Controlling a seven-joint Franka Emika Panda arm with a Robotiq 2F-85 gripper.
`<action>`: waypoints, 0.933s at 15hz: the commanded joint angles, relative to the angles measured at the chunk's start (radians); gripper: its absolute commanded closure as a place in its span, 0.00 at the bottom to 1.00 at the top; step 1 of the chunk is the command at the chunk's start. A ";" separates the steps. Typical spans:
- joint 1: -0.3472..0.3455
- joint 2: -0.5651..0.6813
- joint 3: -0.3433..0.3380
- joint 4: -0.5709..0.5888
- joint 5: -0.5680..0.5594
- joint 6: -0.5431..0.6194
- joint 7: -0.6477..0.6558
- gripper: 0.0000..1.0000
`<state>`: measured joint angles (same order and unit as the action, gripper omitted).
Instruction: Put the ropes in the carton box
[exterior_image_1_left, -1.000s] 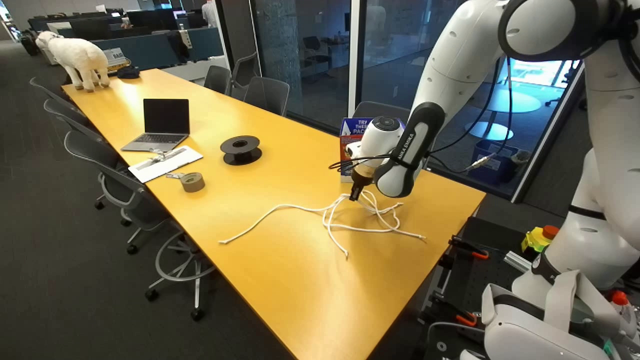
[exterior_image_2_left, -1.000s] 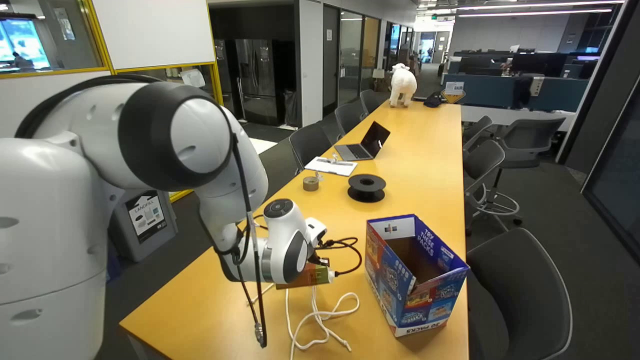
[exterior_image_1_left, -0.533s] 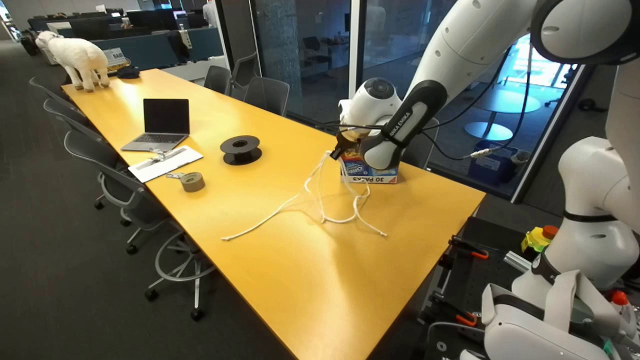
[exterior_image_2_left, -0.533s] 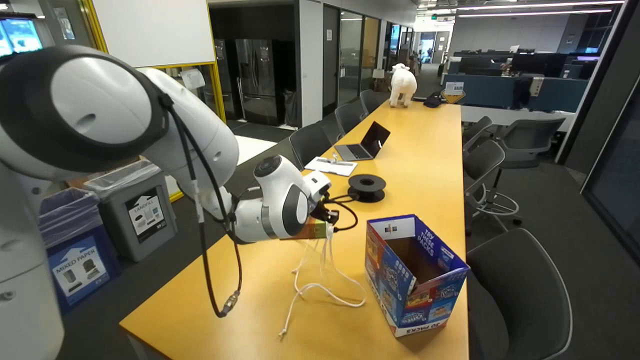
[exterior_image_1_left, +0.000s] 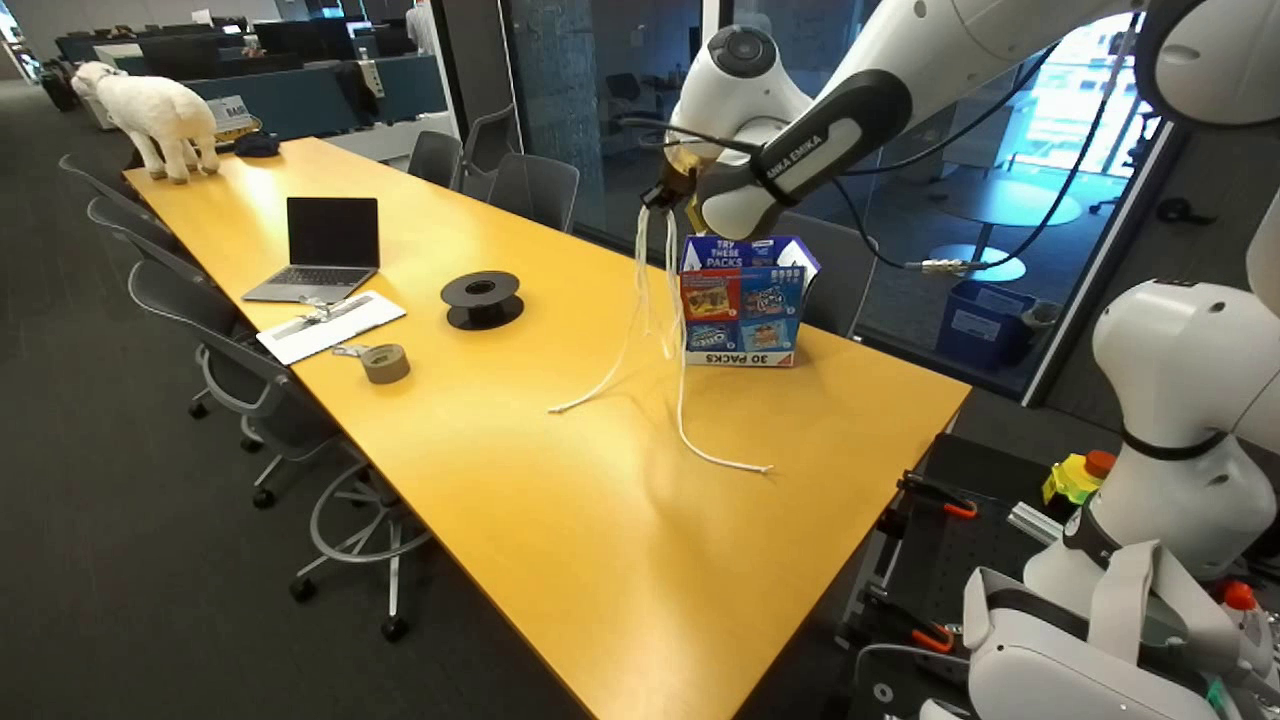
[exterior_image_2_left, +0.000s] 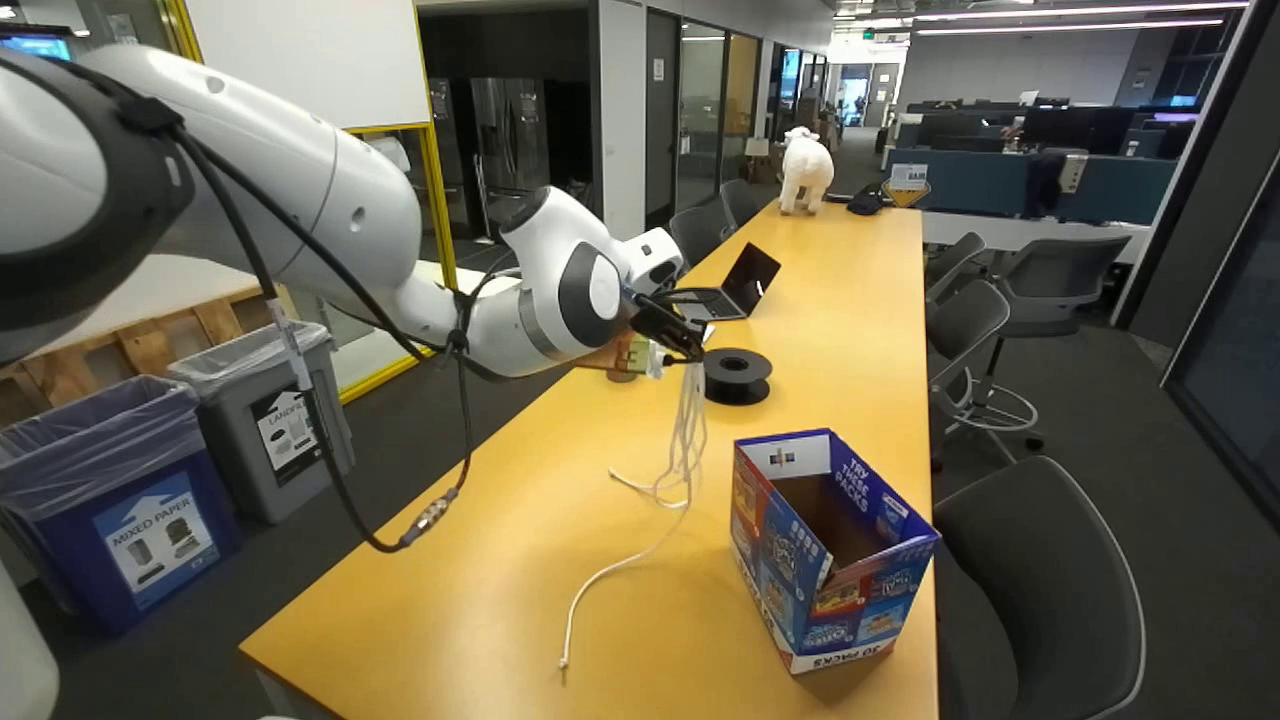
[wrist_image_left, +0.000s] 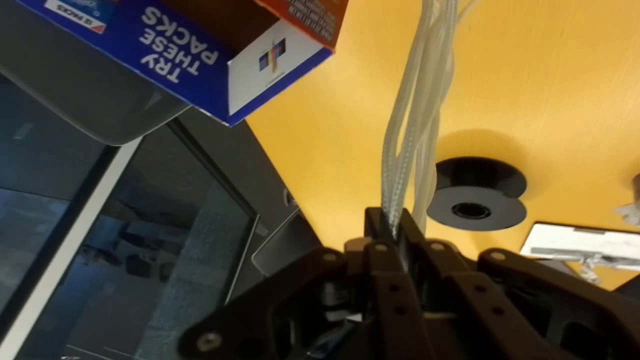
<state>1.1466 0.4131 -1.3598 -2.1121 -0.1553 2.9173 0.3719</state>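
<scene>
Table (exterior_image_1_left: 570, 480) below; arm (exterior_image_2_left: 340, 190) outstretched, fingers (wrist_image_left: 373, 224) pinching ropes (wrist_image_left: 425, 100).

On the table (exterior_image_1_left: 600, 560) sit a black spool (exterior_image_1_left: 482, 301), tape roll (exterior_image_1_left: 388, 365), clipboard (exterior_image_1_left: 338, 328), laptop (exterior_image_1_left: 332, 238) and white toy sheep (exterior_image_1_left: 155, 110).

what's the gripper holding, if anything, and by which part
The white ropes, pinched in the gripper partway along their length; from there they hang down to the table.

Ropes (wrist_image_left: 429, 75): number unclear to me
Carton box (exterior_image_1_left: 742, 305): one
Spool (exterior_image_1_left: 481, 300): one
Laptop (exterior_image_1_left: 325, 250): one
Clipboard (exterior_image_1_left: 345, 330): one
Tape roll (exterior_image_1_left: 386, 365): one
Toy sheep (exterior_image_1_left: 150, 108): one, upper left
</scene>
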 joint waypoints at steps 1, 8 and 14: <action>0.080 0.067 -0.151 0.091 0.046 -0.112 0.105 0.93; 0.005 0.112 -0.243 0.232 0.164 -0.269 0.211 0.92; -0.117 0.136 -0.232 0.380 0.201 -0.433 0.394 0.92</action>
<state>1.0864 0.4836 -1.5889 -1.8273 0.0202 2.5671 0.6543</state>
